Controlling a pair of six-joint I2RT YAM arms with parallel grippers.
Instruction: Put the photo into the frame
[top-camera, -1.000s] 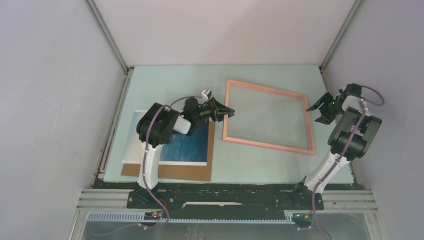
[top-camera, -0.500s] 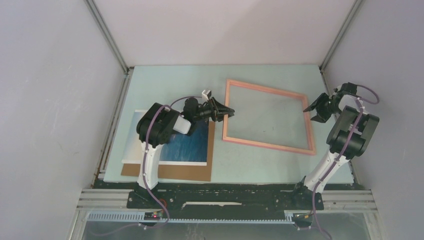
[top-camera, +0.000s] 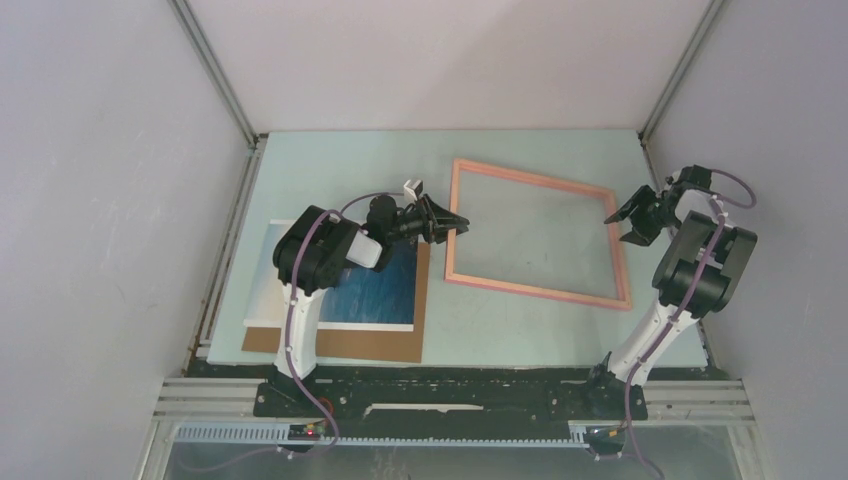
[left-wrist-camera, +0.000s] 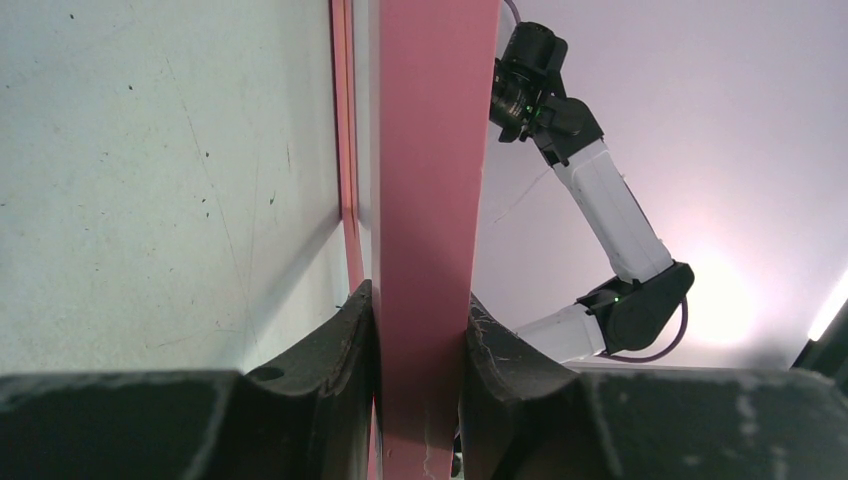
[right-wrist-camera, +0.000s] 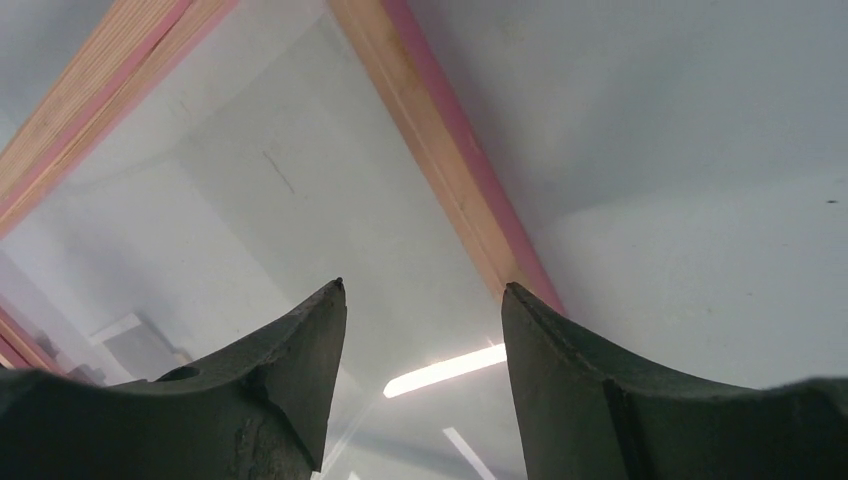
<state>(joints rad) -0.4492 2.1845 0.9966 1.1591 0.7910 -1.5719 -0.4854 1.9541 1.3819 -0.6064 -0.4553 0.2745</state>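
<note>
The salmon-pink frame is held tilted right of centre, its left end raised off the table, its middle see-through. My left gripper is shut on the frame's left bar; in the left wrist view the pink bar sits clamped between both fingers. My right gripper is open and empty at the frame's right bar, near its far corner; the right wrist view shows that bar running to the right finger's tip. The photo, blue sea with a white border, lies at the near left, partly hidden by my left arm.
A brown cardboard sheet lies under the photo, showing along its near and right edges. Grey enclosure walls with metal rails stand on the left, right and far sides of the pale green table.
My right gripper has moved slightly left, at the frame's right bar. The left gripper and the frame have not moved.
</note>
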